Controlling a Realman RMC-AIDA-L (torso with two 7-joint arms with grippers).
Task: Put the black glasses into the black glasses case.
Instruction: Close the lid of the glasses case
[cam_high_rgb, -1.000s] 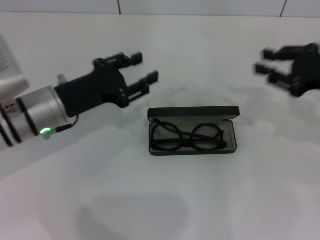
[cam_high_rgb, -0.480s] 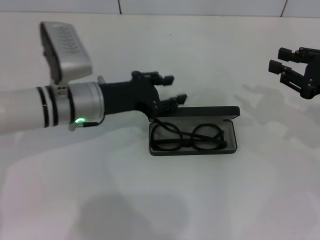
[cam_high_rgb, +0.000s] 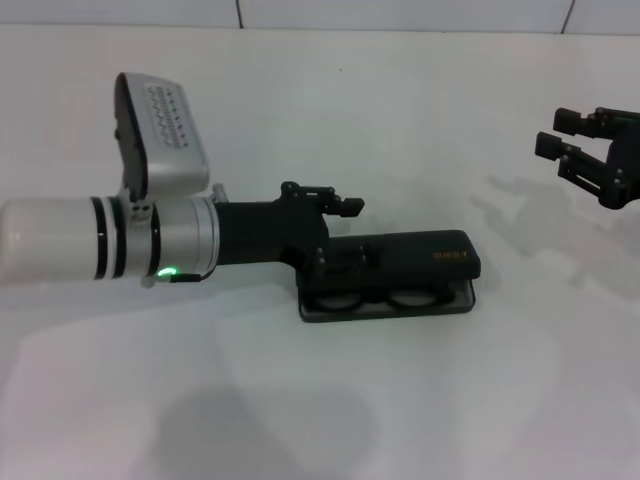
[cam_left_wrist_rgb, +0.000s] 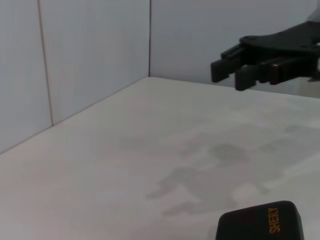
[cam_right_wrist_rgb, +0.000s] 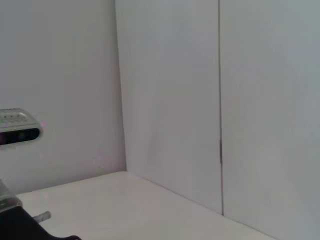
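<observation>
Glasses case (cam_high_rgb: 420, 262) lid under left tool (cam_high_rgb: 345, 235).

Orange "SHERY" on black glasses case (cam_left_wrist_rgb: 260, 225) lid

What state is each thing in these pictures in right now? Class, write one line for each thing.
black glasses case: lid lowered most of the way, a gap left at the front.
black glasses: inside the case, lenses showing through the gap.
left claw: on the lid's left part.
right claw: open, holding nothing, raised off to the right, apart from the case.
table: bears the case.
</observation>
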